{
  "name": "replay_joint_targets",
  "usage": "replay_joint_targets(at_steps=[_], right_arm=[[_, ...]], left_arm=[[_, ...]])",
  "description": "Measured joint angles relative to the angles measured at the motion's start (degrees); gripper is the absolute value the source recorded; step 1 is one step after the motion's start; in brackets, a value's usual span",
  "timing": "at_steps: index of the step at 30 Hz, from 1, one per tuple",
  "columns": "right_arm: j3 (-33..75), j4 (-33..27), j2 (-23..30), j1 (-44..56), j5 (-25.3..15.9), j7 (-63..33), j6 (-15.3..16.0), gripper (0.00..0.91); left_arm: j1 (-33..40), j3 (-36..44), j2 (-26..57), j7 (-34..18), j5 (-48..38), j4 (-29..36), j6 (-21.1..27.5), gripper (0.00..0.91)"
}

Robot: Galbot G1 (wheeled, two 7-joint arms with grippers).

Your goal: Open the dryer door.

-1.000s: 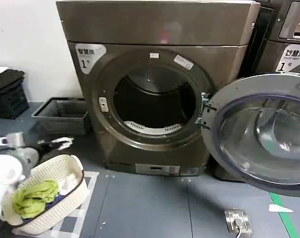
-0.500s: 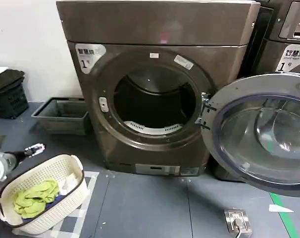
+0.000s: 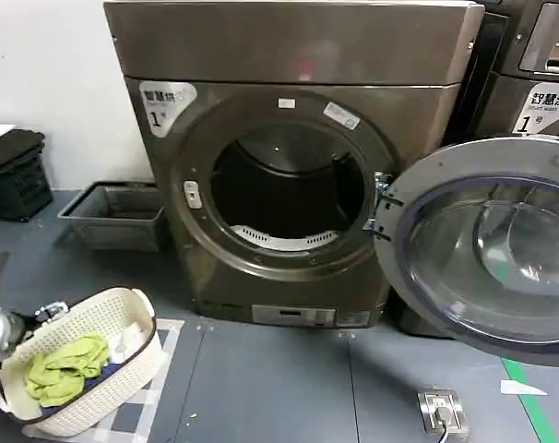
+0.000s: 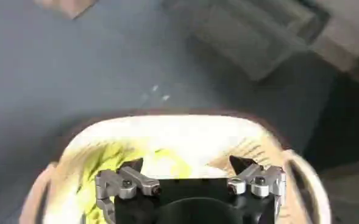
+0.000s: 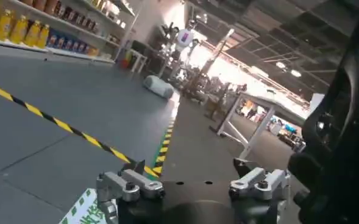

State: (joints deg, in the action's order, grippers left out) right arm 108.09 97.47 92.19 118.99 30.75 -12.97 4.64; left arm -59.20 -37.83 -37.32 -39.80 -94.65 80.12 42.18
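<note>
Dryer door (image 3: pixel 487 245) is hanging swung wide to the drum's right, inner glass facing outward. Left gripper (image 4: pixel 190 176) is hovering over laundry basket (image 4: pixel 277 152), jaws apart; right gripper (image 5: pixel 191 178) likewise spread, holding nothing.

Dryer door (image 3: pixel 487 245) swung wide open, hinged at drum's right

A large "1" with Chinese characters above it, too small to be read, is printed on a white sticker (image 3: pixel 167 103) at the upper corner of the bronze-grey dryer (image 3: pixel 293 55). "1" and "Smart wash" are carried on the neighbouring machine's label (image 3: pixel 547 109).
</note>
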Motion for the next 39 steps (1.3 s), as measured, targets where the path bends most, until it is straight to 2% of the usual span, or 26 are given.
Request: replay_joint_targets(at_steps=[8,15,22,30,39], right_arm=[[-0.2,-1.1,0.0,-0.2,-0.4,0.0,-0.8,0.907],[-0.5,-0.6,0.0,-0.5,-0.4,-0.1,-0.7,0.907],[-0.5,0.3,0.0,-0.7,-0.4,-0.1,-0.6,0.907],[-0.9,0.8,0.0,-0.7,-0.4,-0.1,-0.5,0.907],[-0.9,0.8,0.0,-0.7,-0.4,-0.2,-0.5,0.907]], left_arm=[[2.1,3.1,-0.1,-0.7,-1.6,-6.8,0.0,0.907],[0.7,4.8,1.2,-0.9,-1.8,-7.1,0.0,0.907],[-2.4,4.8,2.9,-0.7,-3.9,-4.8,0.0,0.907],[-8.8,3.1,4.0,-1.1,-5.4,1.4,0.0,0.907],[-10.9,2.8,4.6,-1.0,-5.8,4.0,0.0,0.907]])
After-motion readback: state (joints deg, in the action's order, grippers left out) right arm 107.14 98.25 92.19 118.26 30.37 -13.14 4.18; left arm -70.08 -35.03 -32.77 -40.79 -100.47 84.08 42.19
